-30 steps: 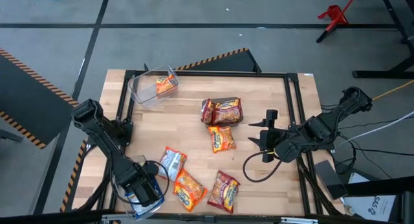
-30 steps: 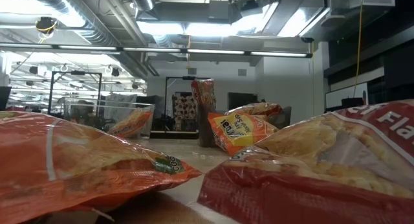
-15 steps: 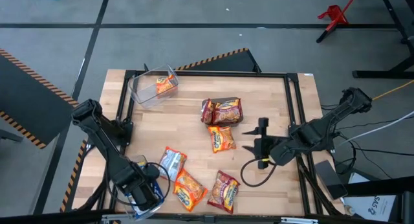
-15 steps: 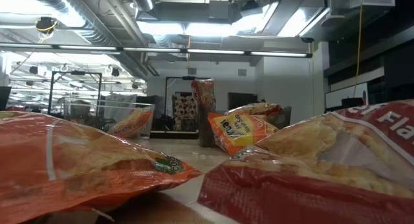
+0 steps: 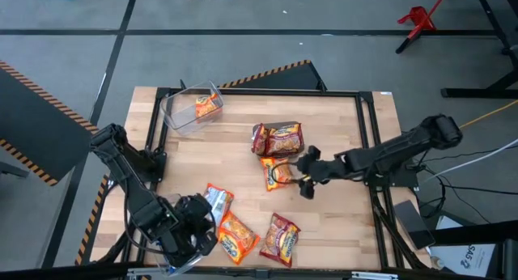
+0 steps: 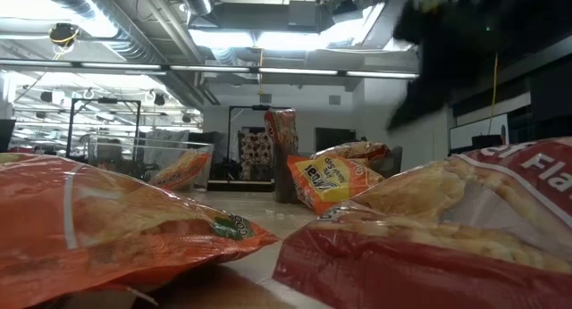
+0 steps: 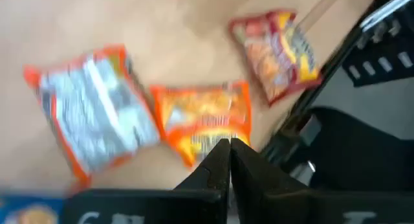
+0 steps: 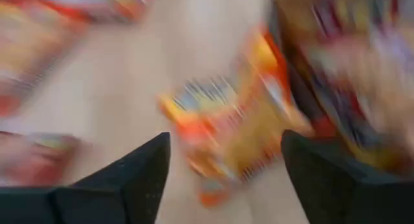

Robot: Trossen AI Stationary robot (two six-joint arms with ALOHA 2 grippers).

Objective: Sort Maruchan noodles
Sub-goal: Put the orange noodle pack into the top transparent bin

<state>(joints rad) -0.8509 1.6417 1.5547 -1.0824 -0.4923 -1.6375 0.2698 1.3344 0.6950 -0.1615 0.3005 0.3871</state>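
Observation:
Several Maruchan packets lie flat on the wooden table. An orange packet [image 5: 278,174] [image 8: 233,133] sits mid-table, just near of a pile of red packets [image 5: 278,139]. Along the near edge lie a white-and-orange packet [image 5: 216,203] [image 7: 97,114], an orange packet [image 5: 236,235] [image 7: 204,117] and a red packet [image 5: 280,235] [image 7: 275,52]. My right gripper [image 5: 303,173] [image 8: 226,179] is open, just right of the mid-table orange packet and apart from it. My left gripper [image 5: 204,225] [image 7: 228,160] is shut above the near-left packets, holding nothing.
A clear bin [image 5: 190,110] at the far left holds one orange packet [image 5: 207,106]. A second clear bin with a blue packet [image 5: 172,252] sits at the near-left corner under the left arm. A black frame [image 5: 368,134] borders the table. Bare wood shows in the table's left middle.
My right gripper has come down quickly and a little toward the table's left, to beside the mid-table orange packet, staying open. My left gripper has swung from over the near-left bin toward the right, to the near-edge packets. No packet has moved.

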